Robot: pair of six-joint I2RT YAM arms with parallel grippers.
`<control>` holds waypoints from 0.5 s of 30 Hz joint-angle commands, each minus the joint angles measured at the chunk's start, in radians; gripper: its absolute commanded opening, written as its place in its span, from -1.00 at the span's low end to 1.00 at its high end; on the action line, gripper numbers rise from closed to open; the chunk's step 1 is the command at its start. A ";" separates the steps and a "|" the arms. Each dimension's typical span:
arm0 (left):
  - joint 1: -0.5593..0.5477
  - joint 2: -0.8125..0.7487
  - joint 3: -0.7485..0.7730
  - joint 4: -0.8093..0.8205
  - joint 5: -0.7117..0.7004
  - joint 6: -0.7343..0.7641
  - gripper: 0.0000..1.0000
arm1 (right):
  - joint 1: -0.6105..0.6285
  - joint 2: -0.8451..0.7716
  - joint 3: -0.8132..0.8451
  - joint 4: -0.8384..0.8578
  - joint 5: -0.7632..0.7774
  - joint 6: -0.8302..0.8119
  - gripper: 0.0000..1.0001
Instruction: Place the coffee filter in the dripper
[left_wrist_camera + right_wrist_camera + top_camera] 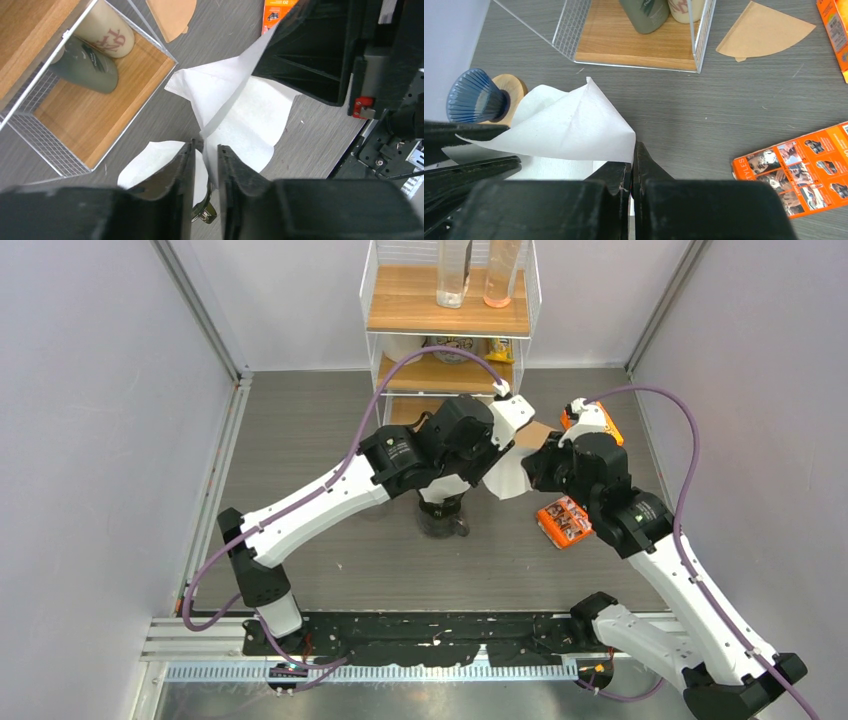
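- White paper coffee filter point(508, 480) hangs above the middle of the grey table point(330, 560), stretched between my two grippers. It is not yet in the dripper.
- My right gripper point(633, 156) is clenched on one corner of the filter, the jaws meeting with the paper pinched between them.
- My left gripper point(206, 148) stands slightly parted. A crease of the filter runs into the narrow gap, and the fingers do not appear to press it.
- The filter's long axis runs from my right fingertips across to my left ones, side to side over the table, fanning wider toward the left.
- The blue ribbed dripper point(474, 97) on its wooden base point(514, 87) sits at the left end of that line, lower than the paper and just beyond my left fingers.
- My left arm is the nearer one to it; my right gripper is at the filter's far end.
- I cannot tell which way the filter's point faces. I judge it must turn down toward the dripper's mouth.
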 commanded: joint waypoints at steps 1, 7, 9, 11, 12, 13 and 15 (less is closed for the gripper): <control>0.000 0.008 0.049 0.006 -0.011 -0.056 -0.29 | -0.003 -0.028 -0.018 0.064 -0.057 0.025 -0.90; 0.000 -0.005 0.027 0.023 -0.038 -0.072 0.05 | -0.003 -0.025 -0.013 0.054 -0.037 0.041 -0.89; 0.000 -0.016 -0.004 0.042 -0.053 -0.091 0.07 | -0.003 -0.028 -0.014 0.047 -0.017 0.064 -0.90; 0.000 -0.022 -0.025 0.061 -0.071 -0.125 0.07 | -0.003 -0.036 -0.019 0.052 -0.005 0.104 -0.90; 0.000 -0.026 -0.038 0.077 -0.080 -0.145 0.07 | -0.003 -0.041 -0.033 0.072 -0.003 0.135 -0.90; 0.000 -0.030 -0.053 0.092 -0.088 -0.166 0.07 | -0.003 -0.052 -0.042 0.085 -0.006 0.147 -0.90; 0.000 -0.038 -0.082 0.126 -0.094 -0.196 0.03 | -0.003 -0.062 -0.061 0.117 -0.007 0.180 -0.90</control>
